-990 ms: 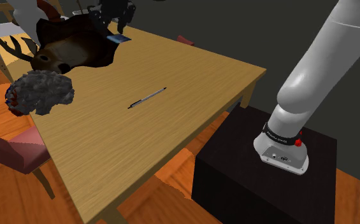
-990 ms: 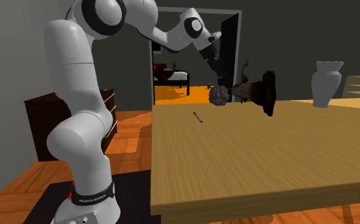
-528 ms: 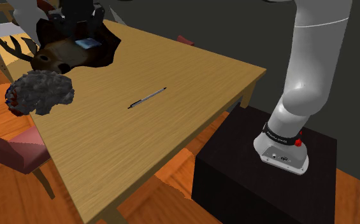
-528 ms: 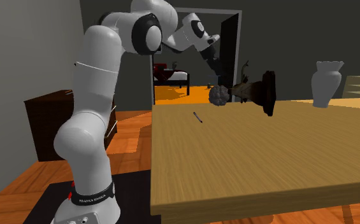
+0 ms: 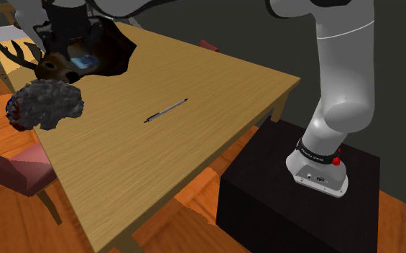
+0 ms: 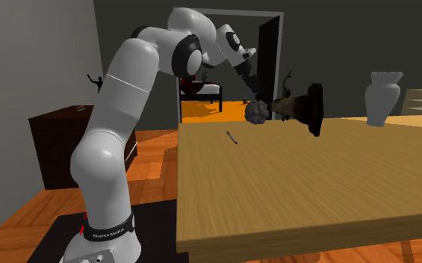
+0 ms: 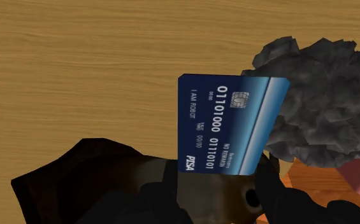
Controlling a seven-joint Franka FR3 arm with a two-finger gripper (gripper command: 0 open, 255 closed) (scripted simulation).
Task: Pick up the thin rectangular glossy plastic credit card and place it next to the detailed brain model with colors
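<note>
Moved: Since a second ago the gripper (image 5: 70,32) has carried the card (image 5: 86,62) toward the shoulder view's left, from the table's far edge to above the deer head; the arm (image 5: 345,72) has leaned further out toward the table.
Fingers: the fingers (image 7: 156,207) are clamped on one short end of the card, which leaves most of it sticking out ahead of the gripper (image 7: 216,186), free to be laid down first.
Card: the card (image 7: 232,130) is blue, with white numbers and a chip, and it is in the air, touching nothing but the fingers. From where I stand it looks to be kept high so as to pass over the antlers and snout.
Deer head: the deer head (image 5: 111,54) lies dark brown on the table right beneath the card, between the gripper and the brain, so it is the thing to clear.
Brain: the brain (image 5: 47,106), grey and lumpy with a red patch, sits at the table's edge just beside the deer's snout; in the wrist view the brain (image 7: 318,108) is just past the card's edge.
Pen: the pen (image 5: 167,111) is well apart at mid-table, out of the way.
Table: bare wood of the table (image 5: 215,93) lies on the pen side of the brain, the likeliest spot to set down.
Chair: a red chair (image 5: 14,169) stands below the brain's corner, so a card dropped too far over could slide off.
Progress: picked up and nearly there; lowering and letting go remain.
</note>
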